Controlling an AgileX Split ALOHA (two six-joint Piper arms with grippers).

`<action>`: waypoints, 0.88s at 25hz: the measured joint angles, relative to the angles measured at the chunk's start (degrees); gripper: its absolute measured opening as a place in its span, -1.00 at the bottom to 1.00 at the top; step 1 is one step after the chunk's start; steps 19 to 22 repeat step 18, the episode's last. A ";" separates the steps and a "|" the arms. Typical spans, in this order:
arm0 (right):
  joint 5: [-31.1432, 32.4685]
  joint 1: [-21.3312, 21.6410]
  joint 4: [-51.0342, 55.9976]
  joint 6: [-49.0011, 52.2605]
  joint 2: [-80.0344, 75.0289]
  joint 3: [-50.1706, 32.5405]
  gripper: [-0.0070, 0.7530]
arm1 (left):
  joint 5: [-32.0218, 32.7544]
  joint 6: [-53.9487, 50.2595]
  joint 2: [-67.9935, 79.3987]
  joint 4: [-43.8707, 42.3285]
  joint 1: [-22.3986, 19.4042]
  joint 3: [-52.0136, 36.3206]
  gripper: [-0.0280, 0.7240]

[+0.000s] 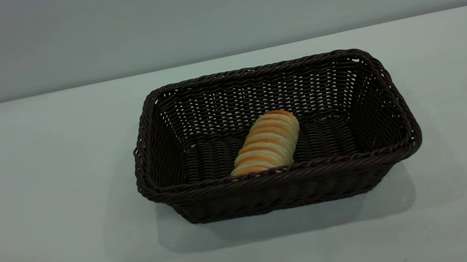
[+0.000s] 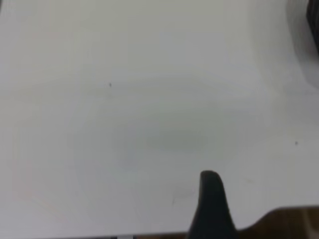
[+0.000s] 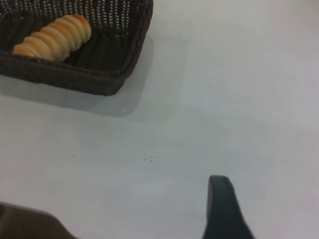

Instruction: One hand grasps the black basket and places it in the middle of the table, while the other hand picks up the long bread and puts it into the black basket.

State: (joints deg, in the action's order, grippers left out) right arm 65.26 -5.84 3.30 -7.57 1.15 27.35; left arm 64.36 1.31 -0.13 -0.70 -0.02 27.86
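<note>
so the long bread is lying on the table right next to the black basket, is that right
Not quite: the long bread lies inside the black basket, on its woven floor, not beside it on the table. The exterior view shows this plainly.

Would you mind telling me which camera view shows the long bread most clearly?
The exterior view: the long bread lies fully visible, slanted on the floor of the black basket. The right wrist view shows it too, at the picture's edge, behind the basket's rim. The left wrist view shows none of it, mostly bare table.
</note>
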 joint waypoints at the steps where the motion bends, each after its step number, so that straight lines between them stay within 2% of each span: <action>1: 0.00 0.00 0.00 0.00 0.00 0.00 0.26 | 0.15 0.00 -0.72 0.00 0.00 0.00 0.62; 22: 0.00 0.00 0.12 0.00 0.00 0.00 0.26 | 0.37 0.06 -1.13 0.02 -0.05 0.00 0.62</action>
